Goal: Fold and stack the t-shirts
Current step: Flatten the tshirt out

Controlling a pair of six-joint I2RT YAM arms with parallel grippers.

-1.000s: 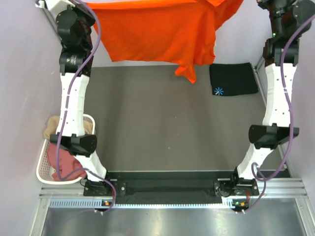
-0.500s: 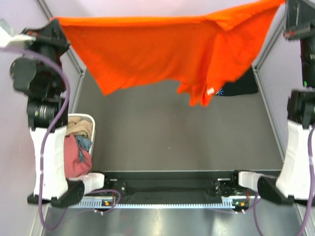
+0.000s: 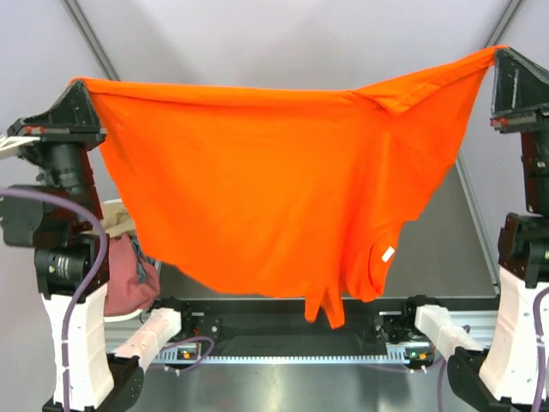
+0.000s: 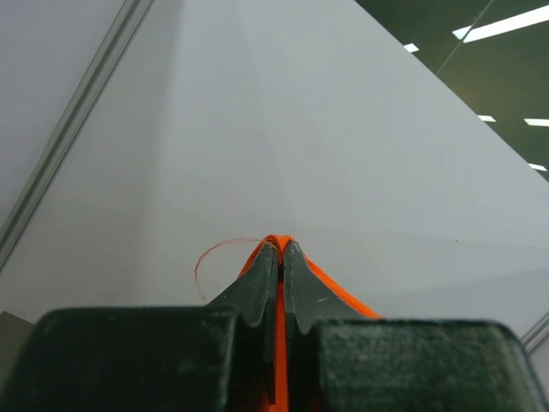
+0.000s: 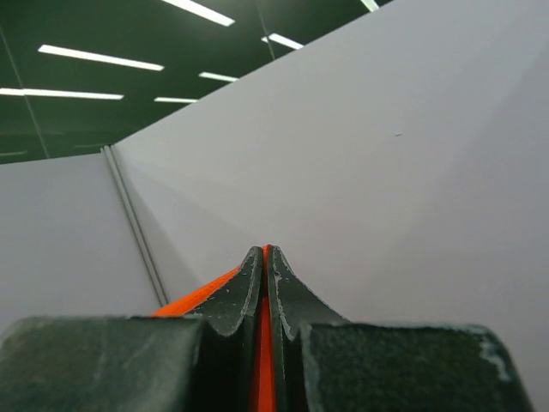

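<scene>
Both arms have risen since a second ago, swinging the orange t-shirt (image 3: 274, 189), already held in the air, back toward their bases, so it now hangs as a wide sheet across most of the top view.

Its top edge runs side to side between the arms. One corner is in the left gripper (image 3: 79, 84) and the other in the right gripper (image 3: 499, 53), which sits slightly higher in that view. Both wrist views show the jaws clenched on a thin fold of orange cloth, with the wall and the dark ceiling beyond.

The rest of the shirt hangs free below the jaws. Its long axis lies across the rig, the top edge dips slightly near the right end, and a sleeve and a small white label hang at the lower right. Neither arm is nearer, as each holds its own end.

Laying the shirt flat will likely mean carrying both corners forward and down together, because the worktop lies beneath and beyond the cloth.

A white basket (image 3: 113, 208) with a dusty pink shirt (image 3: 129, 275) sits by the left arm.
</scene>
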